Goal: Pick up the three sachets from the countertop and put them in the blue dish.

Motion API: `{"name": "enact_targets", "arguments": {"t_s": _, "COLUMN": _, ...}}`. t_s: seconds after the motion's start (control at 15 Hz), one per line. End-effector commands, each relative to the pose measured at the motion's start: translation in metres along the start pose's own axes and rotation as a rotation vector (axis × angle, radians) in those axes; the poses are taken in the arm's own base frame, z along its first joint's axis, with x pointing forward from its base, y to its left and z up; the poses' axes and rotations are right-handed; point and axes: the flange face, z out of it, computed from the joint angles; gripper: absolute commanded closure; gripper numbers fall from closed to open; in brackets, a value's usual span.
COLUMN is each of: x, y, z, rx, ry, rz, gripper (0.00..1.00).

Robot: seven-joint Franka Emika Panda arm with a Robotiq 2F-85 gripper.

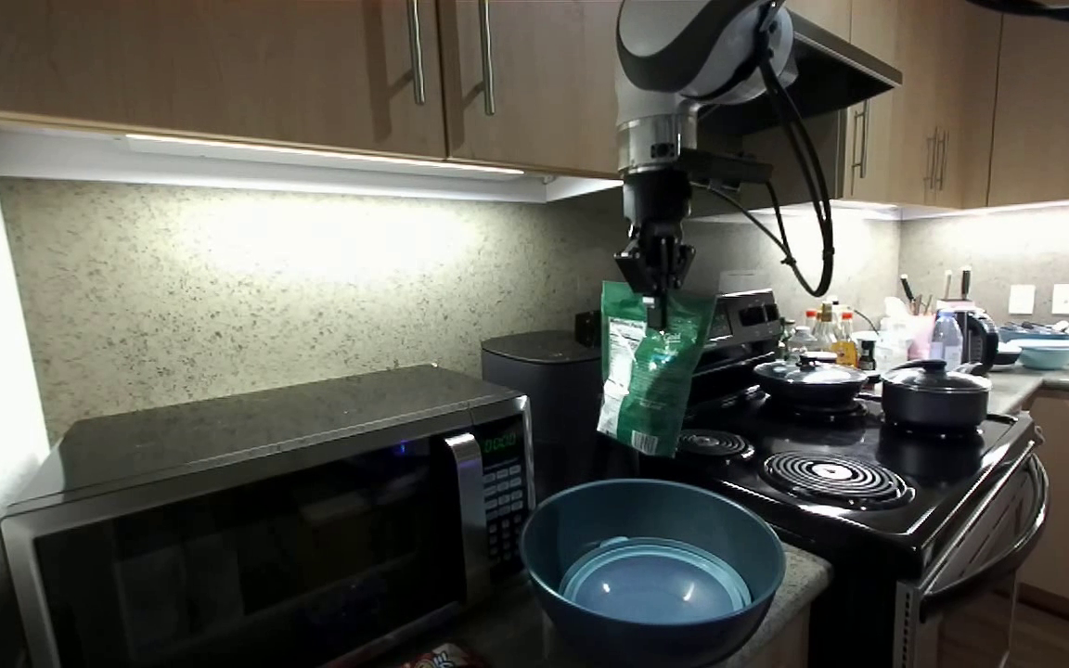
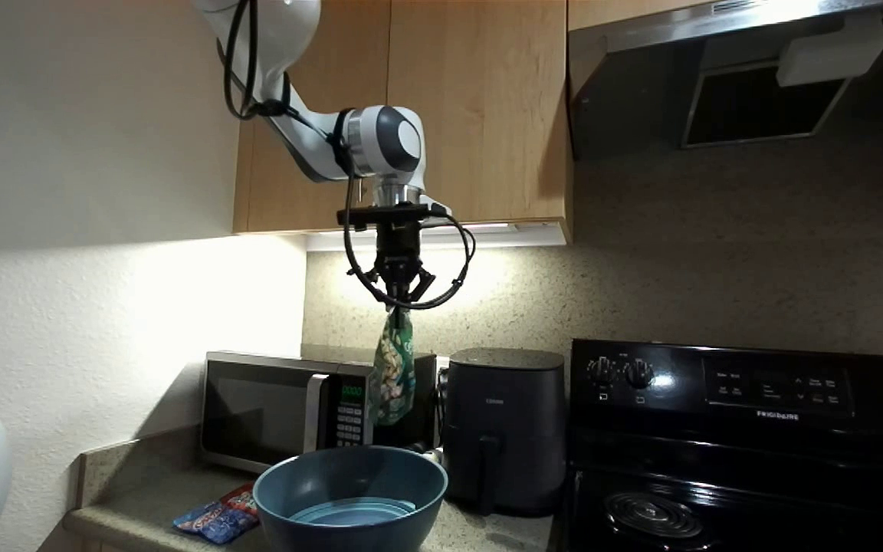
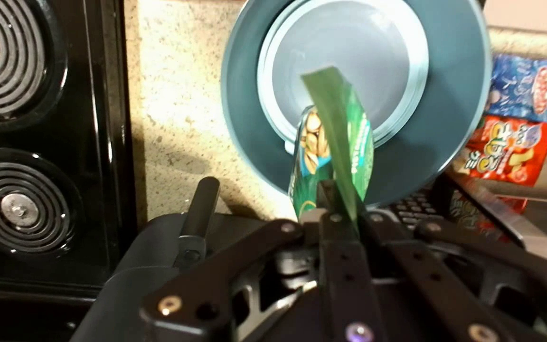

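My gripper [image 1: 656,311] is shut on the top edge of a green sachet [image 1: 650,399], which hangs below it, apart from the blue dish. The hold also shows in the wrist view, with the fingertips [image 3: 342,194] pinching the sachet [image 3: 361,133]. The blue dish [image 2: 334,537] is a deep bowl on the counter; in both exterior views the sachet's lower end is higher than its rim. In the wrist view the sachet overlaps the dish [image 3: 449,99]. A blue sachet [image 3: 527,88] and a red-orange sachet [image 3: 515,152] lie side by side on the counter beside the dish.
The microwave [image 1: 256,520] stands beside the dish, and a black air fryer [image 2: 504,429] stands behind it. The stove [image 1: 831,482] adjoins the counter. Wall cabinets [image 2: 480,115] hang near the arm. A paler round piece [image 3: 340,57] shows in the dish's bottom.
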Motion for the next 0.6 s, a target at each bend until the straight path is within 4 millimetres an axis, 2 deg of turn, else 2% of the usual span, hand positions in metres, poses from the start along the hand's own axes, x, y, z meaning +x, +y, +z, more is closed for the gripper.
{"name": "enact_targets", "arguments": {"t_s": 0.0, "x": -0.020, "y": -0.021, "z": -0.002, "rx": 0.036, "ry": -0.082, "rz": -0.053, "gripper": 1.00}}
{"name": "enact_targets", "arguments": {"t_s": 0.07, "x": -0.007, "y": -0.019, "z": 0.002, "rx": 0.014, "ry": -0.059, "rz": -0.030, "gripper": 0.98}}
{"name": "enact_targets", "arguments": {"t_s": 0.2, "x": -0.009, "y": -0.025, "z": 0.003, "rx": 0.016, "ry": -0.079, "rz": -0.040, "gripper": 0.98}}
{"name": "enact_targets", "arguments": {"t_s": 0.4, "x": -0.010, "y": -0.023, "z": 0.003, "rx": 0.016, "ry": -0.080, "rz": -0.037, "gripper": 1.00}}
{"name": "enact_targets", "arguments": {"t_s": 0.53, "x": -0.009, "y": -0.030, "z": 0.025, "rx": 0.017, "ry": -0.123, "rz": -0.052, "gripper": 1.00}}
